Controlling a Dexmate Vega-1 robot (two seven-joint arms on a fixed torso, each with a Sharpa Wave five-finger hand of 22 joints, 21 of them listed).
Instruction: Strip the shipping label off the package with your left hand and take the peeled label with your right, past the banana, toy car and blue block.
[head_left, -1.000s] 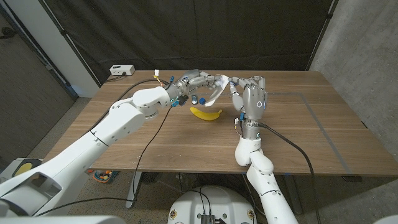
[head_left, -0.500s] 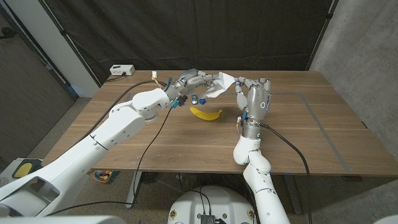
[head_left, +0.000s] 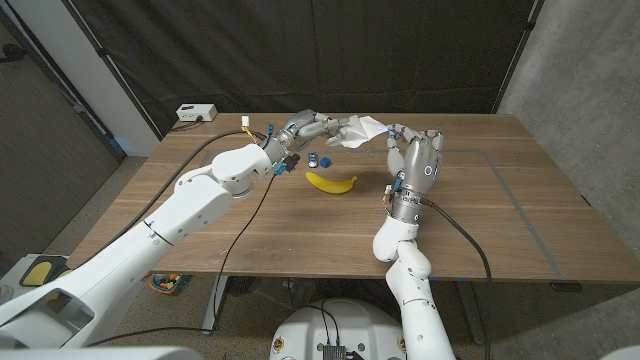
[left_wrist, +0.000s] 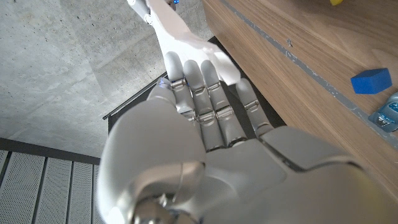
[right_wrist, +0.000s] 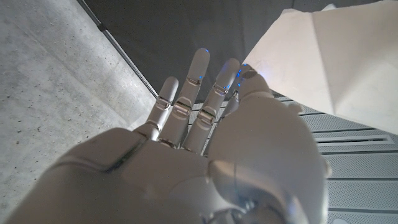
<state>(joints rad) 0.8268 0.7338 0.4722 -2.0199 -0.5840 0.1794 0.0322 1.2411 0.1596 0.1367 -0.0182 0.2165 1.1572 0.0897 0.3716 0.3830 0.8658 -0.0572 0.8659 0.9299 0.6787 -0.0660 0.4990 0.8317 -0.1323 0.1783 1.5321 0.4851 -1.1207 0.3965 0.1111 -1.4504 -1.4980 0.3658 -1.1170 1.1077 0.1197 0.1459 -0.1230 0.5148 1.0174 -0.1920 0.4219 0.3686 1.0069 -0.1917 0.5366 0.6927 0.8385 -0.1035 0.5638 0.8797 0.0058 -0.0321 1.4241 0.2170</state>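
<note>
Your left hand (head_left: 318, 128) has stayed nearly still while your right hand drew the white label (head_left: 358, 130) taut over the last second; a second ago the sheet hung low between the two, curling down toward the bench, and now it stands up off the left fingertips, clear of the things below. The left hand's fingers are closed on the near end of the label. In the left wrist view the sheet runs out beyond those fingers (left_wrist: 199, 93). The right hand has drawn away and stands upright, fingers partly closed, with the label's far end pinched at its fingertips. In the right wrist view the white sheet (right_wrist: 336, 56) hangs close past the fingers (right_wrist: 205, 81), its end caught at the thumb and fingertips. I cannot tell where the package itself lies.

That reads as the handover under way: the peel looks done, and both hands now hold the label.

For room, the banana (head_left: 331, 182) lies on the bench (head_left: 500, 230) below and between the hands, nearer you than the label. The blue block (left_wrist: 370, 81) and toy car (head_left: 320, 159) sit under the left hand. The far bench edge is close behind both hands, so keep the exchange up in the air.
</note>
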